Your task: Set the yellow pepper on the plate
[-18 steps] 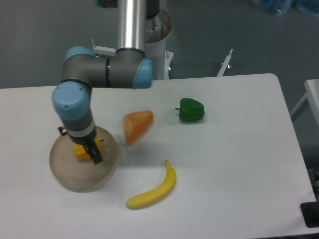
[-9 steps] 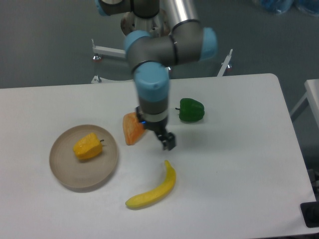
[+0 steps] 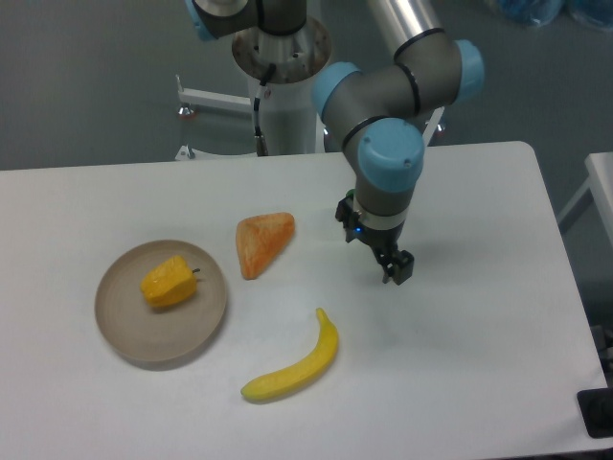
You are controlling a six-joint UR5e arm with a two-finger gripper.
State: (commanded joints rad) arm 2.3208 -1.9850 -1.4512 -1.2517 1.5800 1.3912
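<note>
On the plate [image 3: 123, 337] at the lower left of the frame lies the pepper [image 3: 170, 283], resting a little above the plate's middle with its short dark stem pointing right. A second ago I had my pincer high above it there; half a second ago I was already off it and over the middle of the table; now my pincer [image 3: 397, 269] hangs right of centre, well apart from both plate and pepper. It carries nothing, and the fingertips stand wide open. The pepper has kept the same spot since I let it go, so I judge the task done: the pepper sits inside the rim and looks settled.

Outward from there, the orange wedge [image 3: 262, 241] lies just right of the plate, and the banana [image 3: 294, 364] curves along the lower middle. My arm now covers the place where the green pepper stood, so I cannot see it.
</note>
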